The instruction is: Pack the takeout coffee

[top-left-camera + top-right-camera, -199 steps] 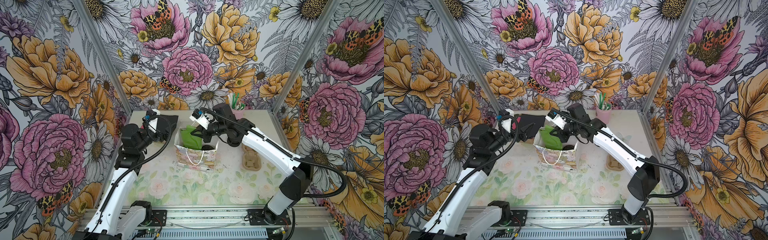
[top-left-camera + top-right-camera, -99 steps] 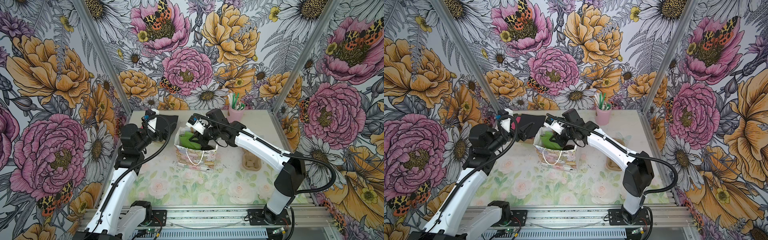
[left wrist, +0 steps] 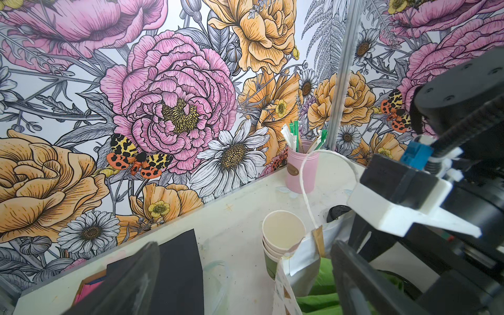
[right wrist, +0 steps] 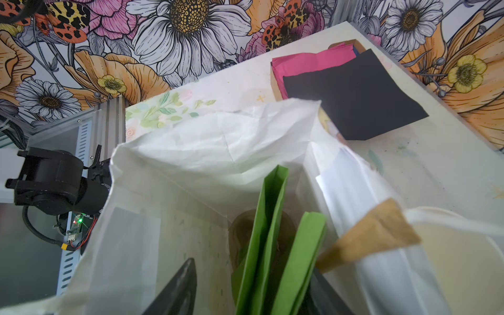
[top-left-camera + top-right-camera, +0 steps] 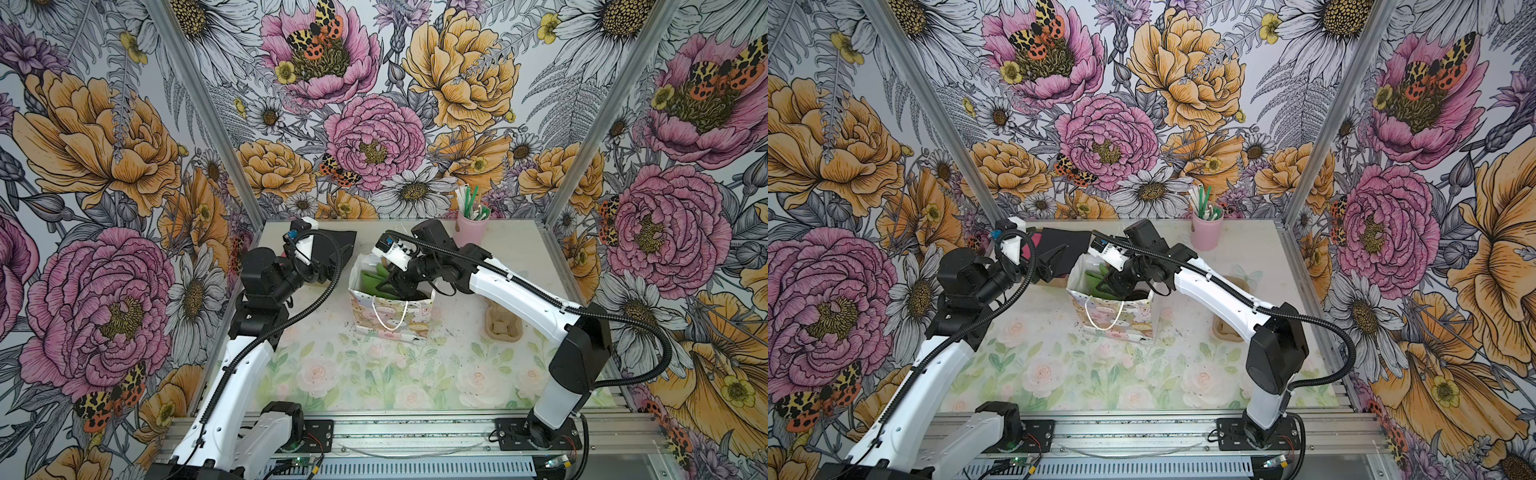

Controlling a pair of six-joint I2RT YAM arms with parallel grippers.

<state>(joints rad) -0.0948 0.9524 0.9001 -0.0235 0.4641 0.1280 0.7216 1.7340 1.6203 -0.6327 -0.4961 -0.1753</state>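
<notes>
while the right gripper (image 5: 386,286) hangs inside the floral paper gift bag (image 5: 390,322), jaws apart astride a folded green paper napkin (image 4: 272,218), the takeout coffee (image 5: 1137,296), a small cup under a round black lid, sits low in that bag, mostly hidden; left gripper (image 5: 1052,259) gapes nearby; napkin step looks done, next a clean lift out

No legible text, brand or number anywhere, small brown oval label (image 3: 293,171) on the pink cup (image 3: 308,169) was too blurred to read
</notes>
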